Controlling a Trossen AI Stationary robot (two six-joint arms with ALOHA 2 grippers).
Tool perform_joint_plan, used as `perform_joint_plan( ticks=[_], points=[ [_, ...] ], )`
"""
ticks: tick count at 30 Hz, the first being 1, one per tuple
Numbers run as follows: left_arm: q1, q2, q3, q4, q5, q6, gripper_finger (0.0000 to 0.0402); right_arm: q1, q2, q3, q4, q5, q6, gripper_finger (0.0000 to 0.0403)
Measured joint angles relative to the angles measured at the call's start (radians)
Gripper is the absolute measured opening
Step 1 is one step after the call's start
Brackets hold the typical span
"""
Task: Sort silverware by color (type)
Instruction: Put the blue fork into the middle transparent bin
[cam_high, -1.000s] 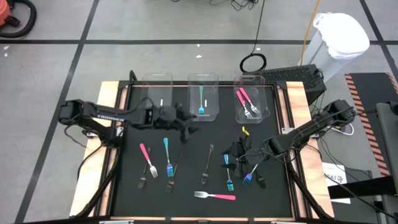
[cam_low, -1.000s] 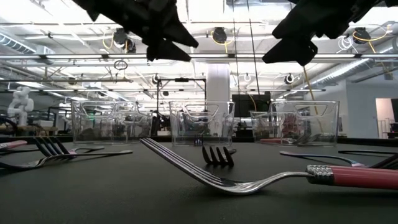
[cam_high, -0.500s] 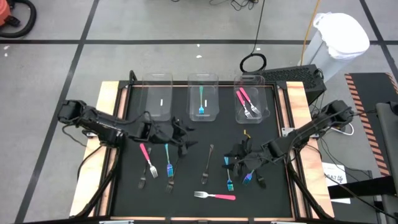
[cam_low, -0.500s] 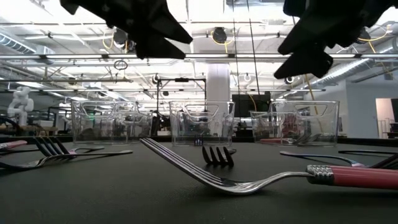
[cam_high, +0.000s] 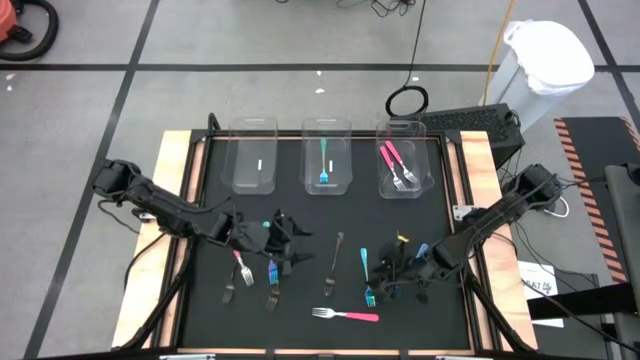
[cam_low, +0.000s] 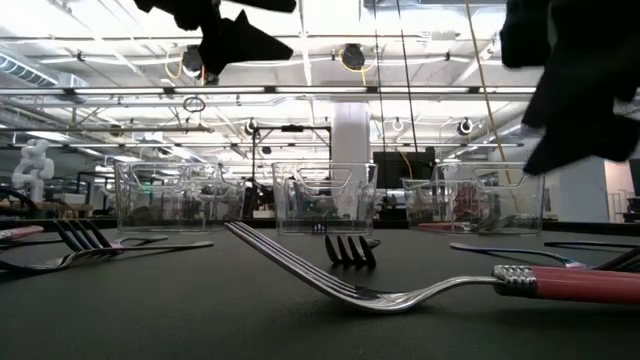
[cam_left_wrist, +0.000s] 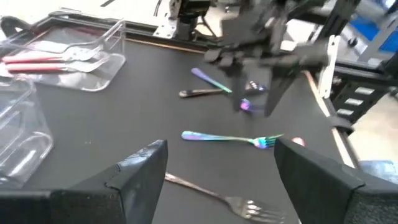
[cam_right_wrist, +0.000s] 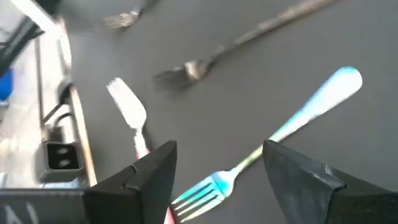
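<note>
Three clear bins line the mat's twelve o'clock edge: a left bin, a middle bin and a right bin.

Four pink forks: two in the right bin, one at eight o'clock, one at six o'clock.

At least three teal forks: one in the middle bin, one at seven o'clock, one at five o'clock.

Four dark forks show: two at seven o'clock, one near the centre, one by the right claw.

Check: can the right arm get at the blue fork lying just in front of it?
Probably yes. The right claw hangs open just above the blue fork, which lies alone on bare mat; the dark fork and pink fork lie apart from it.
</note>
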Motion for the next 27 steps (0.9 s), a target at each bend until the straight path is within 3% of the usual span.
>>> perform_joint_plan(
  ticks=[5,17,22,27],
  points=[
    [-0.025,0.000,0.000,0.013,-0.017,-0.038,0.0295,-0.001,0.108,0.053,-0.039,0.011,0.036,0.0233],
    [-0.096,0.000,0.000,0.031,-0.053,-0.064,0.0295,-0.002,0.362,0.518,-0.706,0.062,0.141,0.0233],
    [-0.097,0.000,0.000,0.030,-0.054,-0.064,0.0295,-0.025,0.474,0.643,-0.805,-0.018,0.143,0.0233],
    [-0.097,0.000,0.000,0.029,-0.054,-0.064,0.0295,-0.058,0.529,0.670,-0.828,-0.090,0.147,0.0233]
  ],
)
